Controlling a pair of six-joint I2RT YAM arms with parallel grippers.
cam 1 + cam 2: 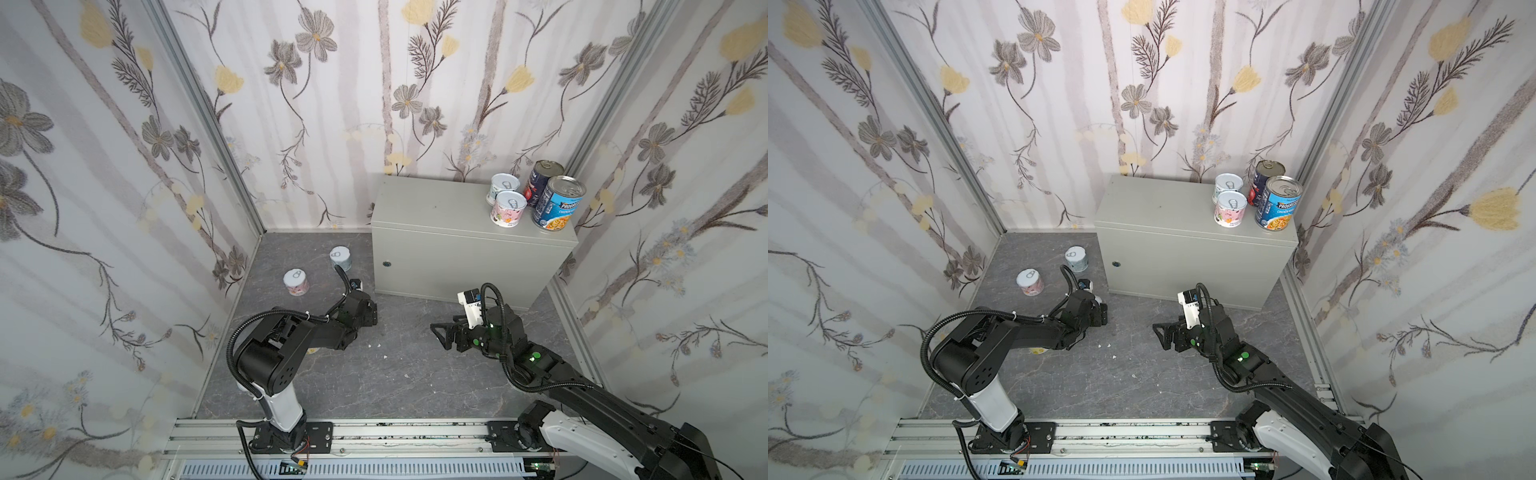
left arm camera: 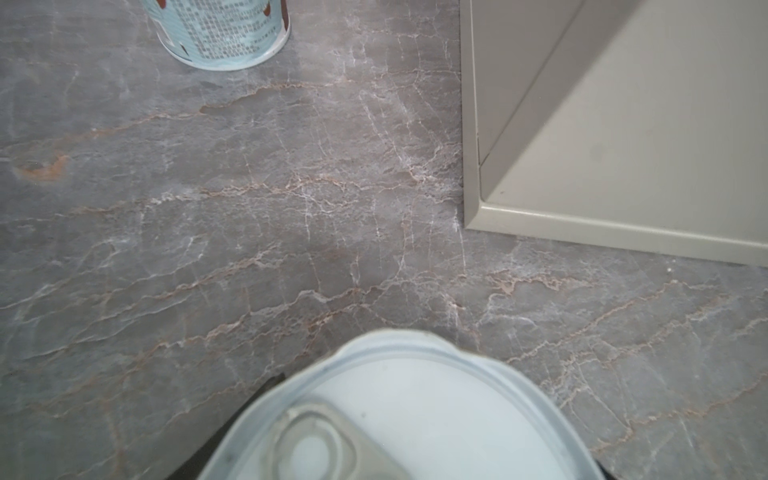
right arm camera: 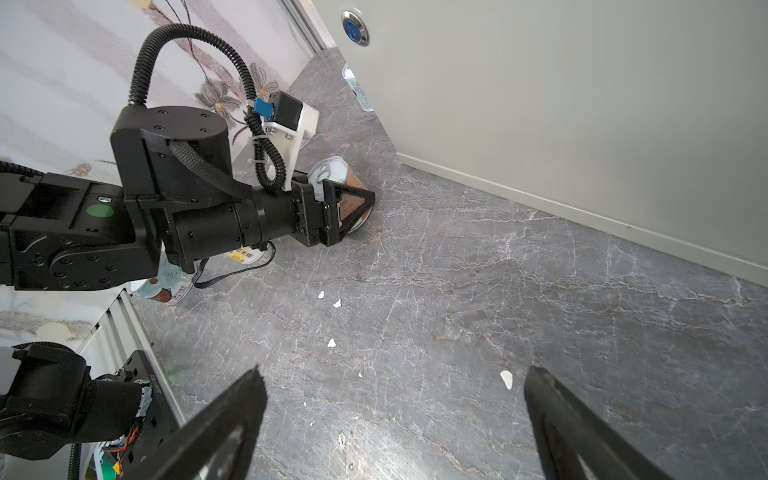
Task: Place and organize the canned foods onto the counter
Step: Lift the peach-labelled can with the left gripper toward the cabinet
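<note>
Wallpaper (image 1: 332,104) was white with pale grey stripes, grey blossoms and yellow buds. Floor (image 1: 395,374) was dark grey in a marble pattern, veined white and rust. Cabinet (image 1: 436,208) was plain light grey, and its lock (image 3: 354,28) was blue. Recorded: one blue can (image 1: 557,203) with yellow print, one navy-and-red can (image 1: 540,178), one pink-patterned can (image 1: 508,212), one orange-brown can (image 3: 334,170). Arms (image 1: 266,357) were black with white sections.

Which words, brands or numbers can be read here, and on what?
"PROGRESSO": blue soup can on the counter.
"CHICKEN": same can, line below; the rest is unreadable.
Teal can: fine print, too blurred to read.
Pink can on the counter: print too small to read.
</note>
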